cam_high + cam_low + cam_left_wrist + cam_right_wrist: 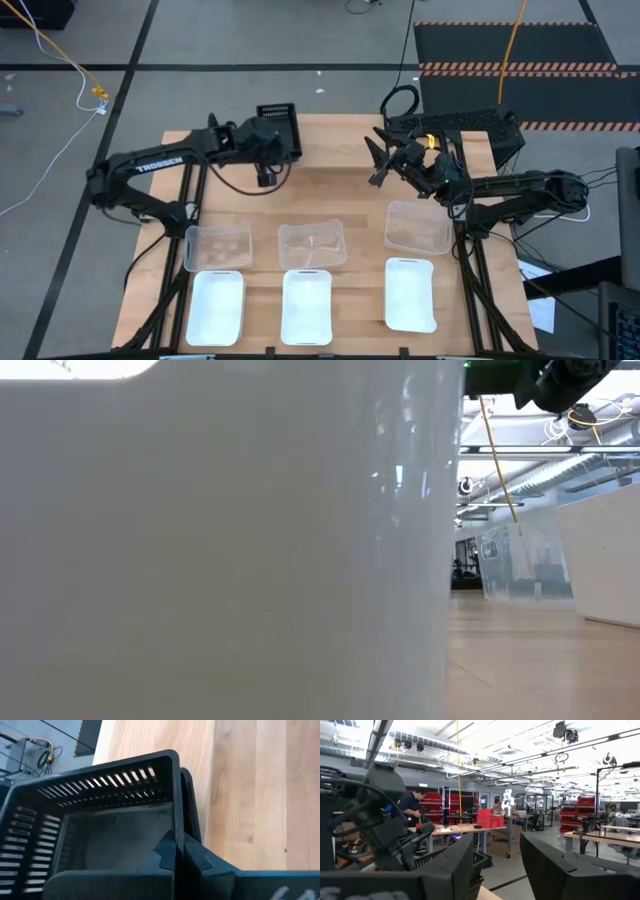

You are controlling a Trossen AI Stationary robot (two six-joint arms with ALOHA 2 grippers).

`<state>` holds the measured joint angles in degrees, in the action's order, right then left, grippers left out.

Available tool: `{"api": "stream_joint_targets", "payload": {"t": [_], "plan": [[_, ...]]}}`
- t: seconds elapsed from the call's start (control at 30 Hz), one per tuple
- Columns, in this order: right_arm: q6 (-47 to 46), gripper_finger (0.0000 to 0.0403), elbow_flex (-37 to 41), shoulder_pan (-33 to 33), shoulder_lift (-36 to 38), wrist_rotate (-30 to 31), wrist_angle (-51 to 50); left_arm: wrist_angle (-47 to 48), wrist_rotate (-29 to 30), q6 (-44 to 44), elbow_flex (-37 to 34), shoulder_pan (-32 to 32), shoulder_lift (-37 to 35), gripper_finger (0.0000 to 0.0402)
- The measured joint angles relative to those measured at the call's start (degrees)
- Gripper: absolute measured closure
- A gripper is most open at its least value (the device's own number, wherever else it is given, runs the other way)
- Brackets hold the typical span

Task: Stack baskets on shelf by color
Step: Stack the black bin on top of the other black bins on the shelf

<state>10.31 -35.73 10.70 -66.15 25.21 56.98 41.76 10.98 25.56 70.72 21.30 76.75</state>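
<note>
My left gripper [271,148] [179,854] is shut on a black slotted basket [280,125] [105,820] near the table's far edge, left of centre. My right gripper [380,160] [497,865] hangs open over the far right part of the table, pointing level toward the left arm, with nothing between its fingers. Three clear baskets [218,245] [312,243] [418,227] stand on their bottoms in a row. Three white baskets [216,305] [307,305] [411,293] stand in a nearer row. I cannot make out the shelf. My left gripper pinches one side wall of the black basket at its rim [175,827], near a corner. One finger [164,856] is inside the basket and the other [198,859] outside. The fingers reach over the rim from the table's near side. The basket stays level, open side up.
A dark object [455,125] sits at the table's far right corner behind the right arm. In the low view a white basket's wall [220,540] fills most of the picture. A person [412,802] stands in the room beyond. Bare wood [330,190] lies between the arms.
</note>
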Motion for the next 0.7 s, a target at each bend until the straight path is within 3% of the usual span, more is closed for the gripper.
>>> {"api": "stream_joint_targets", "payload": {"t": [0.2,0.4,0.7], "plan": [[1.0,0.0248,0.0,0.1,0.0,0.0,0.1,0.8,-0.7,0.8,0.0,0.7,-0.7,0.0376],[1.1,0.0248,0.0,0.2,0.0,0.0,0.0,1.7,-6.1,-0.1,0.0,2.7,-0.7,0.0343],[1.1,0.0248,0.0,0.2,0.0,0.0,-0.2,2.3,-6.6,0.1,0.1,4.2,-2.6,0.0232]]}}
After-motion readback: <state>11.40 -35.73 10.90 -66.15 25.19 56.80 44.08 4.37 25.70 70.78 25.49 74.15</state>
